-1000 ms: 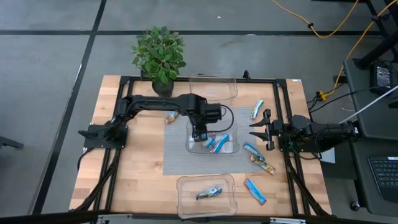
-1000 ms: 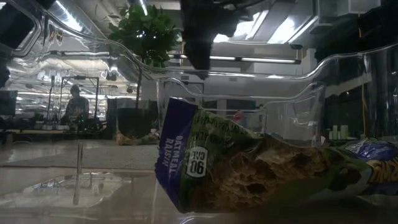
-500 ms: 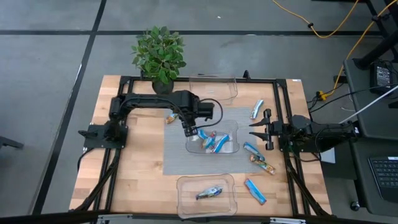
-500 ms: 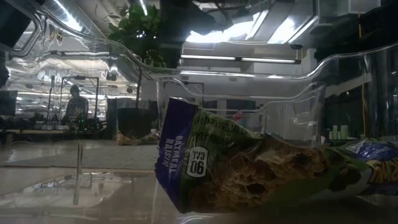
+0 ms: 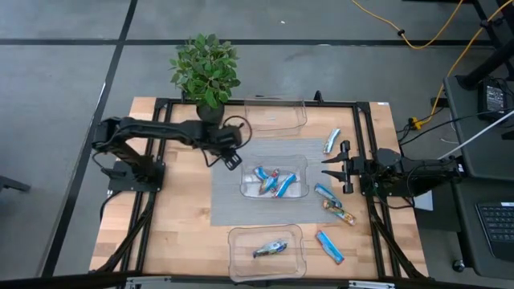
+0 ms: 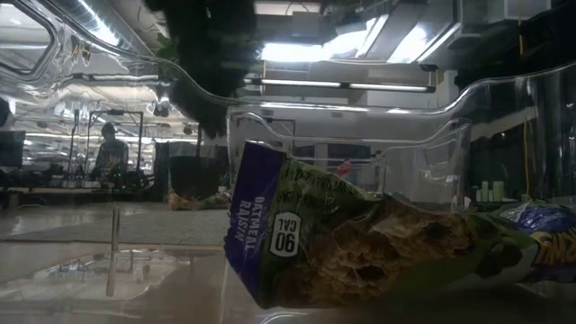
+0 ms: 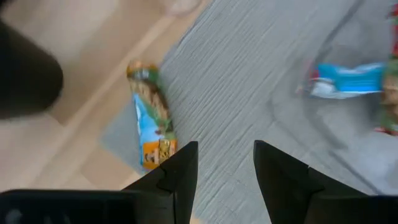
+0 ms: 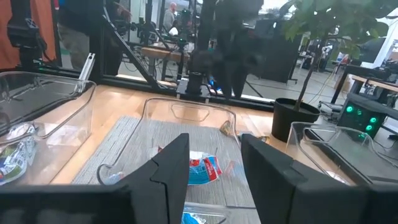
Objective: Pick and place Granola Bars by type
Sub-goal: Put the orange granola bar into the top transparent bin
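Note:
My left gripper (image 5: 232,160) (image 7: 225,149) is open and empty, well above the grey mat's left part, beside the centre clear bin (image 5: 299,160). A brown-orange and blue bar (image 7: 151,118) lies flat just ahead of its fingers, at the mat's edge on the wood. Several blue bars (image 5: 274,181) lie in the centre bin. One bar (image 5: 271,248) (image 6: 360,243) lies in the near bin. More bars lie on the table's right: one silvery blue (image 5: 332,140), two (image 5: 325,193) (image 5: 339,212) by the mat, one bright blue (image 5: 329,246). My right gripper (image 5: 325,167) (image 8: 214,140) waits open at the right.
A third clear bin (image 5: 275,115) stands at the far edge. A potted plant (image 5: 206,72) stands at the far left corner. A black frame (image 5: 361,144) runs round the table. People show in the room beyond.
My left gripper has drawn away from above the centre bin and moved toward the table's left and somewhat far, its arm folding back to the left. The blue bars that it covered in the bin now show. My right arm has kept still.

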You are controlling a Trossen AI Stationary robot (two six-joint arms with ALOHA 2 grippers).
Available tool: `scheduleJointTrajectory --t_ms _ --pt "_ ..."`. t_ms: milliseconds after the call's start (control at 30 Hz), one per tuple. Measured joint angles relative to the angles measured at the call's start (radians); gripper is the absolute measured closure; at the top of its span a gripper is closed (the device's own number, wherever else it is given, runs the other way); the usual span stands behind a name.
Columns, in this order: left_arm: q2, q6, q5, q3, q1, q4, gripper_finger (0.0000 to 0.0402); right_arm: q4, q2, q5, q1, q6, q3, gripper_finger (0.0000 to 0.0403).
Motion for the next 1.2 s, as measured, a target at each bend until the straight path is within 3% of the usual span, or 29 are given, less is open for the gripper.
scheduleJointTrajectory --t_ms 167,400,800,1200 --pt "-0.031 -0.09 -0.016 -0.187 0.042 0.151 0.0253 0.0 0.0 0.0 0.0 0.0 0.0 0.0254" --pt "-0.031 -0.142 -0.036 -0.314 0.106 0.262 0.0235 0.0 0.0 0.0 0.0 0.008 0.0 0.0254" --pt "-0.031 -0.087 0.024 -0.338 0.148 0.28 0.0151 0.0 0.0 0.0 0.0 0.012 0.0 0.0254" --pt "-0.025 -0.123 0.065 -0.403 0.146 0.293 0.0141 0.0 0.0 0.0 0.0 0.01 0.0 0.0254"
